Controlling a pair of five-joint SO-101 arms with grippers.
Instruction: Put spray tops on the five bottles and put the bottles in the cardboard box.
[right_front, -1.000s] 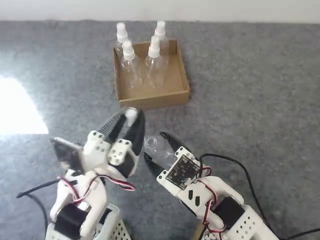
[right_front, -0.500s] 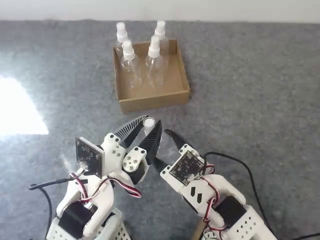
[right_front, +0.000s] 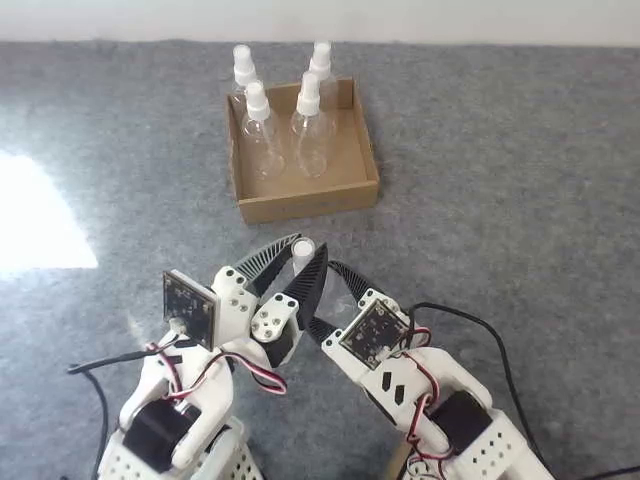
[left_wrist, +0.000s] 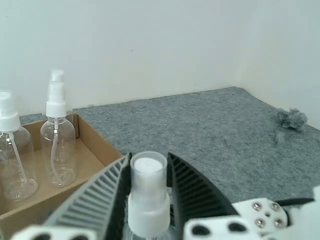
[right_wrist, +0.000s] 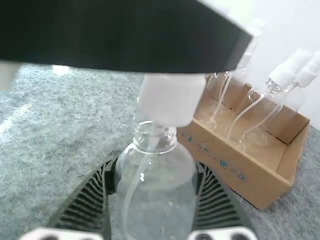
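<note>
My left gripper (right_front: 300, 252) is shut on a white spray top (right_front: 304, 245), seen upright between its black fingers in the left wrist view (left_wrist: 148, 195). Directly under it, my right gripper (right_front: 322, 300) is shut on a clear bottle (right_wrist: 155, 195), held upright. The spray top (right_wrist: 169, 100) sits just above the bottle's open neck, with its thin tube hanging down inside the bottle. The cardboard box (right_front: 305, 205) lies beyond both grippers and holds several upright clear bottles (right_front: 262, 135) with spray tops on.
The grey felt table has free room to the right and left of the box. A bright light patch (right_front: 30, 220) lies at the left. A clump of grey lint (left_wrist: 292, 119) sits far off. Cables (right_front: 470, 325) trail by the right arm.
My left gripper has swung right with the spray top and come over the bottle in my right gripper. The top's tube has gone into the bottle neck.
</note>
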